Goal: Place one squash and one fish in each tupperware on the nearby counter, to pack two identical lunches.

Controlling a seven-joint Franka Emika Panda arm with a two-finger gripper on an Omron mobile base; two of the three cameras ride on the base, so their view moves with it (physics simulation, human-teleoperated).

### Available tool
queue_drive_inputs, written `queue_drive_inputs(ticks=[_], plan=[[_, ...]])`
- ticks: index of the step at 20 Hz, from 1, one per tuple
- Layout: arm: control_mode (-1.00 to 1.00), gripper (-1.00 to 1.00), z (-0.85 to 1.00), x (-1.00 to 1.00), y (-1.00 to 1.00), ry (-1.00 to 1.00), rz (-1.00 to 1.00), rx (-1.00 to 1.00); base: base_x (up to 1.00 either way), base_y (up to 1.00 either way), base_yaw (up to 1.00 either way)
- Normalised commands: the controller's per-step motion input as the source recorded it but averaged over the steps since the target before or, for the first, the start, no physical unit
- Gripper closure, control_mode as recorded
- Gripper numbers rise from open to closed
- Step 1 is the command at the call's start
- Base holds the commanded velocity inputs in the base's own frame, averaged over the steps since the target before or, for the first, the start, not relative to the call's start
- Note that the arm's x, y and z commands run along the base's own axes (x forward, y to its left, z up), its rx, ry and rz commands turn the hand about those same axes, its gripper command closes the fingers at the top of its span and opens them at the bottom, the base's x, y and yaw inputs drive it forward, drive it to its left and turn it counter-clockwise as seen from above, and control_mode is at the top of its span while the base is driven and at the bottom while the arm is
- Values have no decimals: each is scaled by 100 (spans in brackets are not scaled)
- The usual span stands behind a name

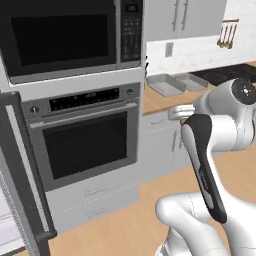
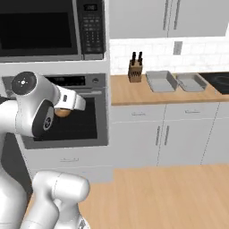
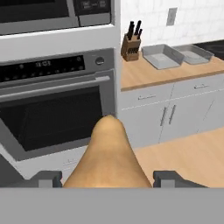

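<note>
In the hand view a tan-orange squash (image 3: pixel 107 157) sits between my two fingertips, and my gripper (image 3: pixel 105 178) is shut on it. The right base view shows the same squash (image 2: pixel 62 112) tucked under my hand in front of the oven. Two grey tupperware tubs (image 2: pixel 162 80) (image 2: pixel 191 82) stand side by side on the wooden counter (image 2: pixel 134 93), well to the right of my gripper. Both tubs (image 3: pixel 162 56) (image 3: pixel 192 53) look bare inside in the hand view. The left base view has them (image 1: pixel 166 84) (image 1: pixel 192 81) beyond my arm. The fish are out of view.
A knife block (image 2: pixel 135 69) stands on the counter left of the tubs. A wall oven (image 2: pixel 76 116) with a microwave (image 2: pixel 44 27) above it is close by my hand. The black cooktop (image 2: pixel 219 80) lies right of the tubs. A dark-edged open door (image 1: pixel 20 175) stands at the left.
</note>
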Motion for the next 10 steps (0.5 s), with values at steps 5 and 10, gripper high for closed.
queue_drive_inputs(ticks=[5,10], plan=[[100,100,0,0,0,0,0,0,100,-100,-12],[100,100,0,0,0,0,0,0,100,-100,-1]])
